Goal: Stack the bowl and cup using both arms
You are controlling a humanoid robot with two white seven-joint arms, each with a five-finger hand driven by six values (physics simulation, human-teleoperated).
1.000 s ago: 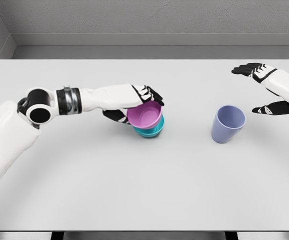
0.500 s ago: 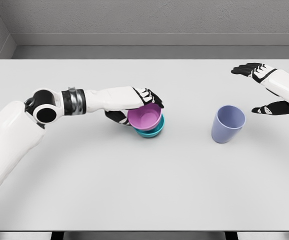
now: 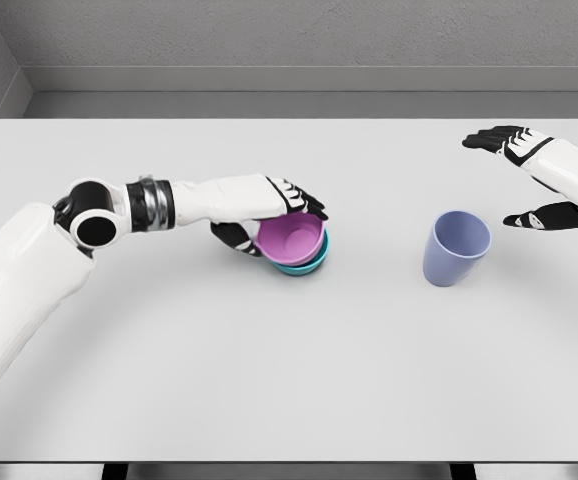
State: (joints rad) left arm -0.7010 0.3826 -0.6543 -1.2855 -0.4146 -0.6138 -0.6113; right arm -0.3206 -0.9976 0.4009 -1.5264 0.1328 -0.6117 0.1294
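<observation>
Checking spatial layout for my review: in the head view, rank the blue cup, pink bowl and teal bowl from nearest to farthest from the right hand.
From the right hand:
1. Blue cup, just lower left of it.
2-3. Pink bowl nested in teal bowl, table centre; too close to call.

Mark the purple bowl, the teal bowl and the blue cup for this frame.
purple bowl [image 3: 289,238]: head view, on its inner wall.
teal bowl [image 3: 307,265]: head view, on the outer rim showing under the purple one.
blue cup [image 3: 451,262]: head view, on its outer side wall.
</observation>
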